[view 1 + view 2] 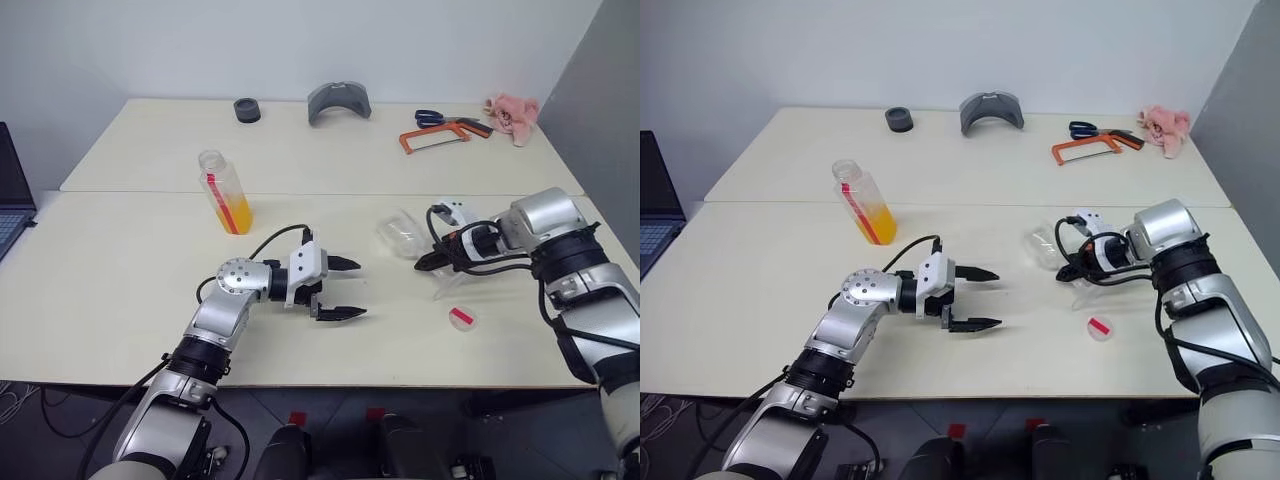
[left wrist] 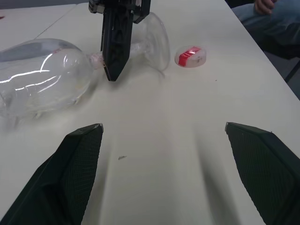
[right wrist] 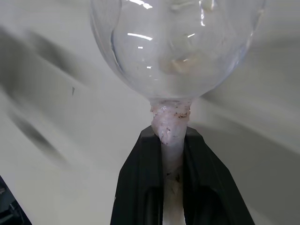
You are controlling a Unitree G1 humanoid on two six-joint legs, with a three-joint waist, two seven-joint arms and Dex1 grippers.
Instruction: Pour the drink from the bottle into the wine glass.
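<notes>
Right end effector (image 3: 172, 187) pinching stem of clear, empty, toppled wine glass (image 3: 176, 47).

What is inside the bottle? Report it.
The uncapped bottle holds orange drink in its lower part, empty above. A red label strip covers a narrow band of it.

bright even light; motion blur behind wine glass (image 3: 176, 44).

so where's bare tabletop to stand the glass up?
Free: the near table left of the left gripper, and the strip between the bottle and the wine glass. Crowded: around the right gripper and cap; the far edge holds scissors and a hacksaw.
</notes>
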